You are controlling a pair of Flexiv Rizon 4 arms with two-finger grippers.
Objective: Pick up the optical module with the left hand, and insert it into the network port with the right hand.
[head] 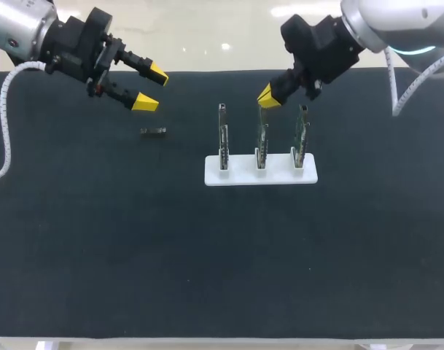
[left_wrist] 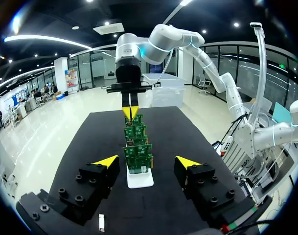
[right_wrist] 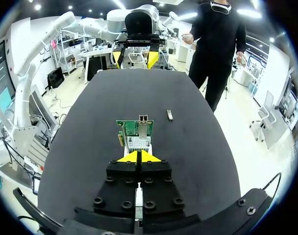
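Note:
A small silvery optical module [head: 153,131] lies flat on the black table, left of the white stand [head: 260,176]. The stand holds three upright green network cards [head: 223,137]. My left gripper [head: 149,88] hovers open above and just behind the module, nothing between its yellow tips. In the left wrist view the module [left_wrist: 102,223] lies under the gripper [left_wrist: 145,161], and the cards [left_wrist: 137,154] line up ahead. My right gripper [head: 268,98] is shut and empty, just above the middle card's top. In the right wrist view the gripper [right_wrist: 139,156] sits right behind a card [right_wrist: 135,133]; the module [right_wrist: 169,115] lies beyond.
The black mat [head: 98,248] stretches wide in front of the stand and to both sides. A white cable [head: 4,124] from my left arm hangs over the table's left edge. The right arm's cable [head: 407,91] loops at the far right corner.

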